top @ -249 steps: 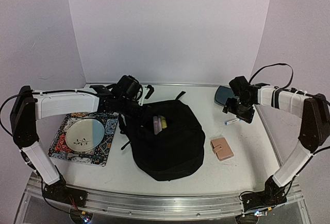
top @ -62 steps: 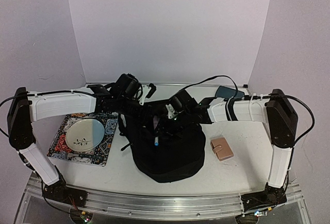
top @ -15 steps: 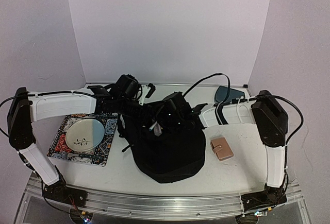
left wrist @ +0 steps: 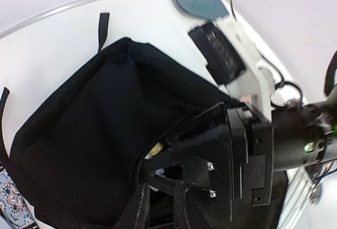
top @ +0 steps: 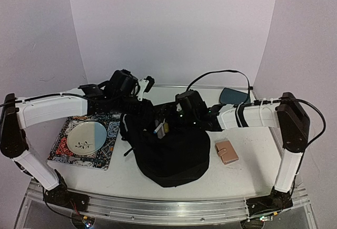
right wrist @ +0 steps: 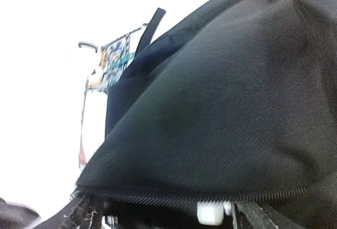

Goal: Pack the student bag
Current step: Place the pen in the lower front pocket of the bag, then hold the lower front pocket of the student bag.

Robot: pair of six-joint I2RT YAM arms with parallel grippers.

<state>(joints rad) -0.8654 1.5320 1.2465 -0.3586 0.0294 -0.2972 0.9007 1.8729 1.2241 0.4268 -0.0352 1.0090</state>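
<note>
Black student bag (top: 168, 152) lies mid-table, front panel up, zip mouth at its far end facing the back wall, one strap trailing off its left side; right gripper (top: 167, 119) reaches in from the right and hangs right over that mouth; in its wrist view the two fingers (right wrist: 87, 213) stand wide apart at the frame's lower corners, nothing clamped between them; zipper teeth (right wrist: 200, 196) run across just above, and a small white piece (right wrist: 210, 213) sits in the gap under the teeth; cannot tell what it is, nor whether a finger touches it; from above, something white and yellow (top: 160, 129) shows inside the opening by the fingertips. Left gripper (top: 143, 88) is over the bag's far-left part, at the mouth; its fingers (left wrist: 138, 210) appear only as dark stubs at the bottom edge of its own view, close together; cannot tell whether they pinch fabric or are free. Left of the bag, a pale plate (top: 87, 137) on a patterned square tray (top: 63, 152); right of it, a small tan case (top: 227, 151); blue-grey tray (top: 231, 95) at the far right.
</note>
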